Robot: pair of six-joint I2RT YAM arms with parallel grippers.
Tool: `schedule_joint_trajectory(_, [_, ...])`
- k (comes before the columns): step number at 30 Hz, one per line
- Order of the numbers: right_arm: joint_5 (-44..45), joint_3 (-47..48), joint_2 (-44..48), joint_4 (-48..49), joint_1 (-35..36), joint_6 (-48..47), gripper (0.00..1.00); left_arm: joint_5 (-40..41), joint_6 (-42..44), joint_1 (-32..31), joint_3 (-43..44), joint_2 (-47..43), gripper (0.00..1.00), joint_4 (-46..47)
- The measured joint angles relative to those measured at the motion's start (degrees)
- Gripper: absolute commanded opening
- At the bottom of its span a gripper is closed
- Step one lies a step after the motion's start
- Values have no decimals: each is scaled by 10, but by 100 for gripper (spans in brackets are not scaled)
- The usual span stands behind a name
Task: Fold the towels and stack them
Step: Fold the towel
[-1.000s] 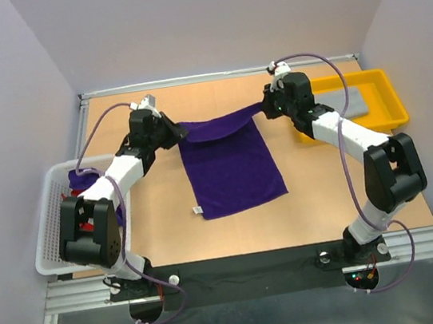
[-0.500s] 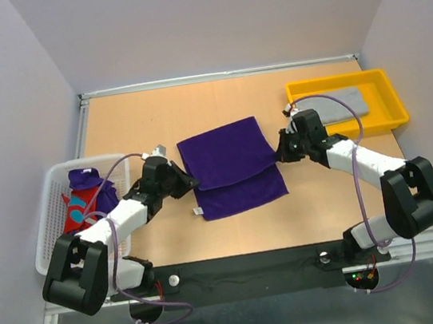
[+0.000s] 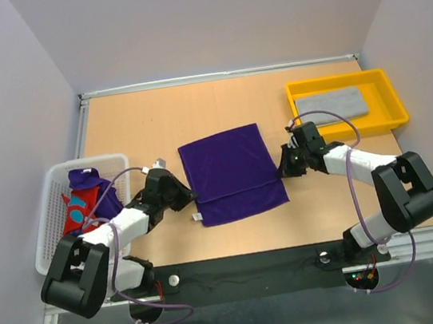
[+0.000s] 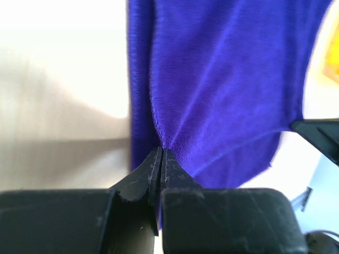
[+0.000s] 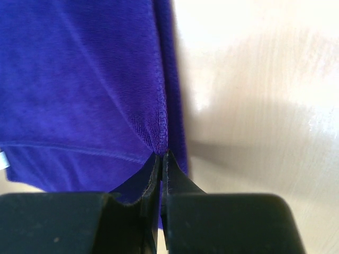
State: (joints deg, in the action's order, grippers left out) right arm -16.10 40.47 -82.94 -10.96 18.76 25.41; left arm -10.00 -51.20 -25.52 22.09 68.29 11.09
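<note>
Spread flat on the light wooden table [image 3: 139, 124], left of the yellow plastic tray [image 3: 396, 104] and nearer the arm bases: a deep purple cloth towel [image 3: 229, 168] [image 4: 222, 79] [image 5: 79, 69], folded over on itself, top layer ending short of the near hem, small white tag [image 3: 198, 215] at the corner farthest from the tray. Gripped on the side away from the tray by the left gripper [image 3: 189, 201] [image 4: 160, 151], jaws nipped tight on a pinch of fabric. Gripped on the tray-side edge by the right gripper [image 3: 281, 173] [image 5: 160, 154], jaws likewise closed on the stitched hem. Inside the tray, a grey cloth towel [image 3: 334, 105], lying flat. Far left of the tray, beyond the folded towel, a white mesh basket [image 3: 49, 234] holding a second purple towel [image 3: 86, 180] and a red towel with light-blue marks [image 3: 78, 209]
</note>
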Motion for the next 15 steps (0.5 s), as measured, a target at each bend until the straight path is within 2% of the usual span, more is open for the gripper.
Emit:
schedule_joint_trajectory(5, [21,0,-30,-1,0,1,0,19,6,0,0,48,0,6])
schedule_joint_trajectory(15, [47,5,-32,-2,-4,-3,0,33,30,2,31,71,0,-1])
